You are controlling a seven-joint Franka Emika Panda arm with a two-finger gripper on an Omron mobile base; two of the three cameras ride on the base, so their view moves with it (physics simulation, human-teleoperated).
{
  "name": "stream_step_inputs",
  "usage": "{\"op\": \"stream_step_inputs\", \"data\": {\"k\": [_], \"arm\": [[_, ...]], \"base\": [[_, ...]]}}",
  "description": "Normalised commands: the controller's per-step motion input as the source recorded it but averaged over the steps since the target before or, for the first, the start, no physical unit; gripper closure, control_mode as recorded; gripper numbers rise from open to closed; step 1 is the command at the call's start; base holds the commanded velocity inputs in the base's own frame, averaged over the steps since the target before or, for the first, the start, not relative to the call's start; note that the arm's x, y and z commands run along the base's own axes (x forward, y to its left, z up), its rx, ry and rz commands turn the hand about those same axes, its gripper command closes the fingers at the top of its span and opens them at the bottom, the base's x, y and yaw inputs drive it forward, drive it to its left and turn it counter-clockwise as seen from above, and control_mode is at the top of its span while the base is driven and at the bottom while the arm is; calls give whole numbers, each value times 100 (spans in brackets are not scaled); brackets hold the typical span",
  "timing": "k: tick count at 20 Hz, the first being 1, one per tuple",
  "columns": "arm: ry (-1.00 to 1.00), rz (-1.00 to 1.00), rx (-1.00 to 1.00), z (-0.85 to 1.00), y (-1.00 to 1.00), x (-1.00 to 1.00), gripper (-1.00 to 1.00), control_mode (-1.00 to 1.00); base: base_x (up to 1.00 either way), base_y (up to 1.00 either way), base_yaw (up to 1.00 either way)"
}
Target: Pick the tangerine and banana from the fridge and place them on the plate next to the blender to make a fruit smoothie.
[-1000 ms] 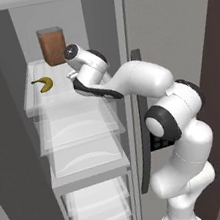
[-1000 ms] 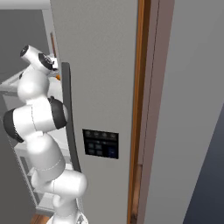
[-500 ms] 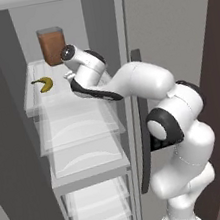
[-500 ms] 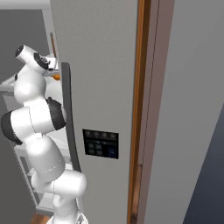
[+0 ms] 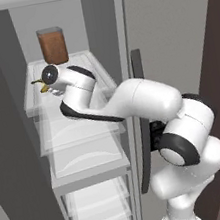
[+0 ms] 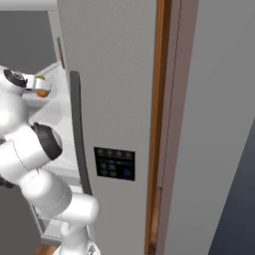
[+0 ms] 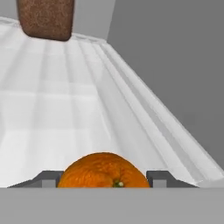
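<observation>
You see the arm reaching into the open fridge (image 5: 17, 148), with the hand over the top white shelf (image 5: 101, 75). In the hand view, the tangerine (image 7: 103, 170) sits between the two dark finger tips (image 7: 158, 178), one on each side of the fruit and right against it, so the jaws of the gripper (image 7: 103, 180) are clamped on the tangerine. In the right base view, you see the tangerine (image 6: 43, 91) at the end of the hand, beside the left edge of the grey fridge door.

In the left base view, the banana (image 5: 40, 84) lies on the same top shelf, at its left side; the hand covers most of it, so you see just a yellow end past the wrist. You cannot tell from that view whether the hand touches the banana.

A brown box (image 5: 52, 44) stands upright at the far end of the top shelf. In the hand view it appears at the upper left, well apart from the tangerine.

The long dark door handle (image 6: 78, 139) and the black dispenser panel (image 6: 115, 163) are on the fridge door in the right base view.
</observation>
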Motion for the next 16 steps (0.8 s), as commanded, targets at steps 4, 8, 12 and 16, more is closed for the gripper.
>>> {"op": "stream_step_inputs", "data": {"k": [4, 8, 12, 16], "arm": [[-11, -6, 1, 30, -17, -100, 100, -100], [-8, -7, 0, 46, -44, -100, 100, -100], [0, -12, 2, 32, -69, -100, 100, -100], [3, -11, 2, 7, -79, -100, 100, -100]], "base": [[0, 0, 0], [0, 0, 0], [0, 0, 0], [0, 0, 0]]}}
